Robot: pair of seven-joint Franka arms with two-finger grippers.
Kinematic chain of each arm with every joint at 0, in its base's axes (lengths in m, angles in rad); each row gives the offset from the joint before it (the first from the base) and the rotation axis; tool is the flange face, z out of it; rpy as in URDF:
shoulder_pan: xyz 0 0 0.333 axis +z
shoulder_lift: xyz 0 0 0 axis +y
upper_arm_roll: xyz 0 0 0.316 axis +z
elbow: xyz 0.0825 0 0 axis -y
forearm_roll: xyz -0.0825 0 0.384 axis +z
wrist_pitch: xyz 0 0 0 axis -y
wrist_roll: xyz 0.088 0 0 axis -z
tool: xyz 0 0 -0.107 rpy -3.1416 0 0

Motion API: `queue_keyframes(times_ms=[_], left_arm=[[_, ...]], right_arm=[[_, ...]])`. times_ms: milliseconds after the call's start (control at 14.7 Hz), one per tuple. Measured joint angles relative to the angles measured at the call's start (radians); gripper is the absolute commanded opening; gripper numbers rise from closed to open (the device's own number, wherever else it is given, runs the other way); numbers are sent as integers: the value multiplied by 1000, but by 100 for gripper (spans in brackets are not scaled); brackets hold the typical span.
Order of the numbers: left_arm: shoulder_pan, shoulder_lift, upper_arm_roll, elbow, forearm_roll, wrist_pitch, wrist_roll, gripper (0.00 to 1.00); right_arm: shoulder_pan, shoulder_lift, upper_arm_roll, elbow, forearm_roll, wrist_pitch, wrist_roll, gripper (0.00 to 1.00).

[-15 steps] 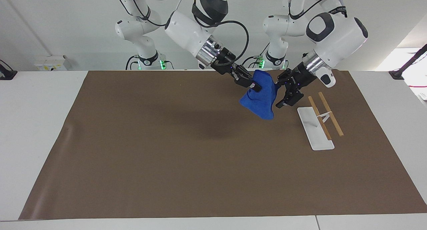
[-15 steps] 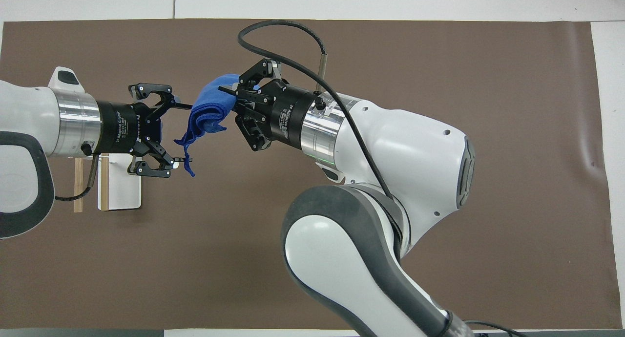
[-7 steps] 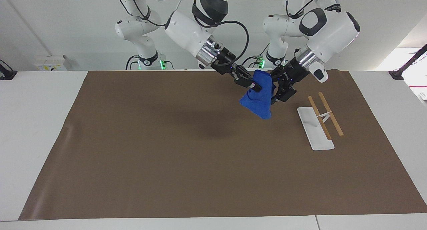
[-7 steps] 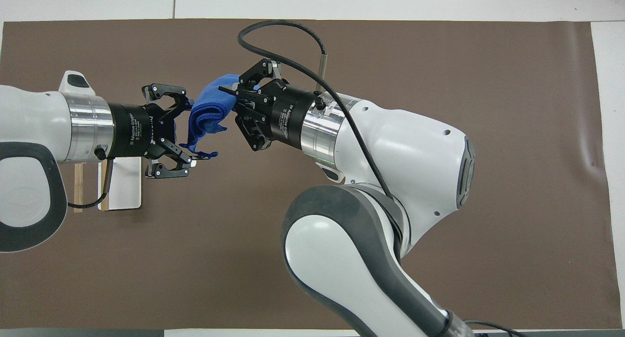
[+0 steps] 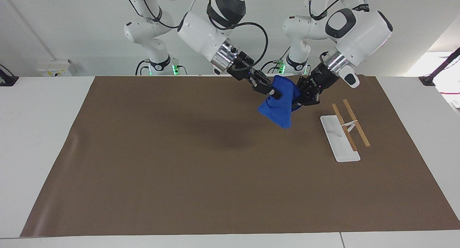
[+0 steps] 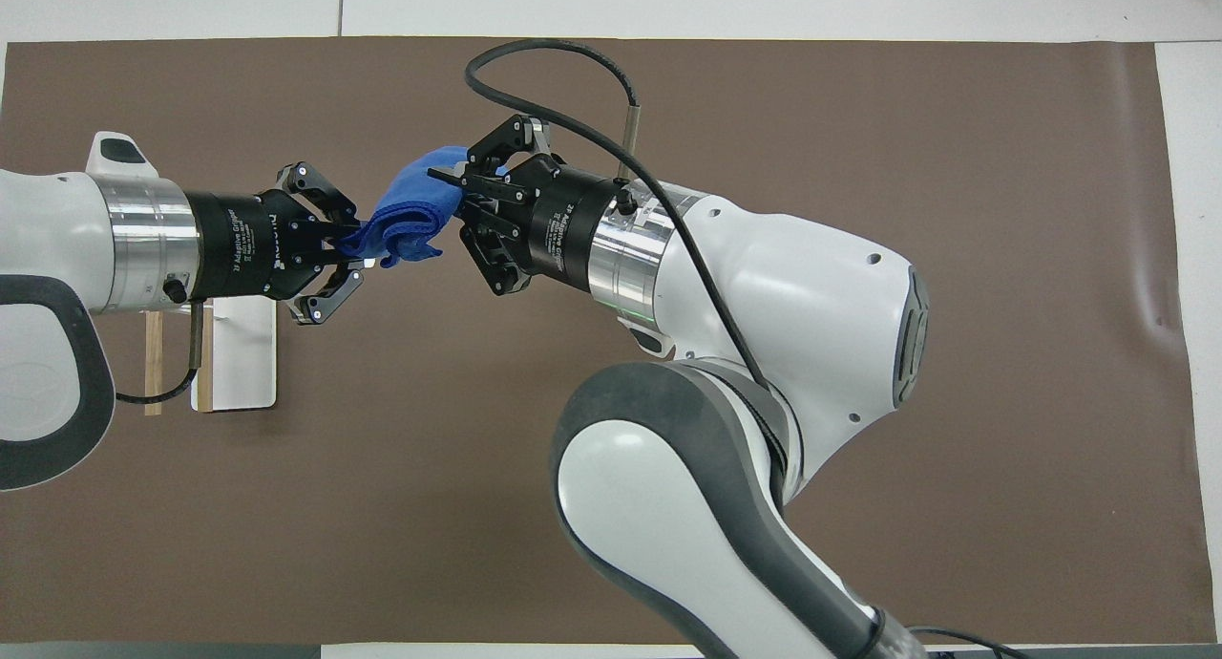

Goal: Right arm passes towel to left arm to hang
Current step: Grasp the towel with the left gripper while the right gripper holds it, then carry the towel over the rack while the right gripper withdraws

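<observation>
The blue towel (image 5: 279, 109) hangs bunched in the air between the two grippers, over the brown mat. My right gripper (image 5: 274, 93) is shut on the towel's upper fold, as the overhead view (image 6: 451, 197) also shows. My left gripper (image 5: 297, 101) comes in from the rack's side, and its fingers are closed on the towel's other end (image 6: 349, 249). The towel (image 6: 412, 215) sags between the two grips, and its lower corner dangles free above the mat.
The towel rack, a white base (image 5: 339, 138) with two wooden bars (image 5: 355, 123), stands on the brown mat (image 5: 179, 151) toward the left arm's end. In the overhead view the left arm's wrist partly covers the rack (image 6: 239, 358).
My left gripper, open beside the towel a second ago, has moved in and closed on the towel's hanging end. The right gripper has kept its hold and place.
</observation>
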Motion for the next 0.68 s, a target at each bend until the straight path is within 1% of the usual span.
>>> queue_keyframes(times_ms=[68, 136, 204, 340, 476, 612, 680], left_arm=[[4, 0, 1, 5, 0, 2, 0, 0], [7, -1, 1, 10, 6, 2, 1, 0], [10, -1, 2, 11, 19, 3, 2, 0], [10, -2, 3, 12, 49, 4, 2, 0], [10, -2, 3, 12, 65, 13, 9, 0], [10, -2, 4, 12, 129, 34, 28, 0], [10, -2, 4, 12, 186, 44, 32, 0]], right_arm=[[0, 0, 0, 0, 0, 0, -10, 0], [0, 0, 0, 0, 0, 0, -24, 10], [0, 0, 0, 0, 0, 0, -44, 99], [0, 0, 0, -1, -8, 0, -127, 100], [-5, 1, -5, -12, -52, 0, -246, 100], [-30, 2, -11, -35, -155, 0, -335, 100], [-52, 2, -12, -49, -215, -4, -375, 100]])
